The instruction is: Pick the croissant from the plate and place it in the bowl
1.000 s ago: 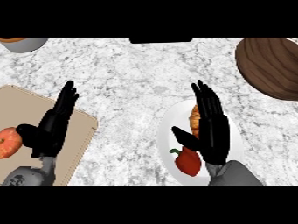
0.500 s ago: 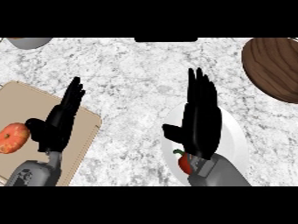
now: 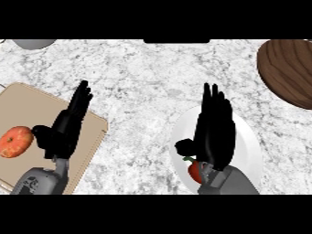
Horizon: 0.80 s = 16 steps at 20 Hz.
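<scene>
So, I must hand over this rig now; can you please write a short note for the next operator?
Left hand: open, fingers straight, resting over the tan cutting board, beside an orange round fruit. It holds nothing.
Right hand: open, fingers straight, over the white plate. It holds nothing.
Croissant: not visible now; the right hand covers the middle of the plate, so it is probably under it. A red pepper shows at the wrist.
Wooden bowl: far right of the counter, nothing visible inside.
Done: nothing yet.
Left: grasp the croissant, carry it to the bowl, release.
</scene>
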Available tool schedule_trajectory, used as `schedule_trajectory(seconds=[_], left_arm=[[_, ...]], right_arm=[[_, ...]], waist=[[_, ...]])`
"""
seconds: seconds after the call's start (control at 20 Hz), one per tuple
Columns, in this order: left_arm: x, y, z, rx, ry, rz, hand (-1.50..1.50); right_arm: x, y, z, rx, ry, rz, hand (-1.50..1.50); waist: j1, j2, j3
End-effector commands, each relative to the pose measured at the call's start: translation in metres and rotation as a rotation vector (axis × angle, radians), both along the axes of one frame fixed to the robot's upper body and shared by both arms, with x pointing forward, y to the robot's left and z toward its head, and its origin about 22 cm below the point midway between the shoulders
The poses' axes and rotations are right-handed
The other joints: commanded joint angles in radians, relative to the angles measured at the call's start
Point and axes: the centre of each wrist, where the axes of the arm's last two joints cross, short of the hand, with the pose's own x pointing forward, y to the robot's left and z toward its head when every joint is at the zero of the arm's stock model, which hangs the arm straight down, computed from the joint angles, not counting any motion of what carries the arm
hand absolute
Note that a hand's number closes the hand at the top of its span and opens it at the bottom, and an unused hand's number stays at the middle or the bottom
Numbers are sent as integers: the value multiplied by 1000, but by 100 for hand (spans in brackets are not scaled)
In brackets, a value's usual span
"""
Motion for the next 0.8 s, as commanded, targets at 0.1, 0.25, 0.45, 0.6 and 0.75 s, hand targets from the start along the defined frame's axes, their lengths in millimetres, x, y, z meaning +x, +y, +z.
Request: schedule_trajectory(seconds=[0.1,0.25,0.45,0.6,0.75], left_arm=[[-2,4,14,16,-8,-16,0],[-4,-2,-14,-2,14,-4,0],[3,9,7,4,2,-3,0],[5,2,0,-8,10,1,0],[5,-5,4,-21,19,-12,0]], right_arm=[[-21,-14,2,38,90,-30,-150],[-22,6,-8,46,75,-41,-150],[-23,-20,-2,112,31,-7,-150],[-32,-13,21,131,2,24,-150],[-30,-16,-3,164,-15,21,-150]], waist=[[2,-1,1],[5,1,0],[3,1,1],[2,1,0],[2,1,1]])
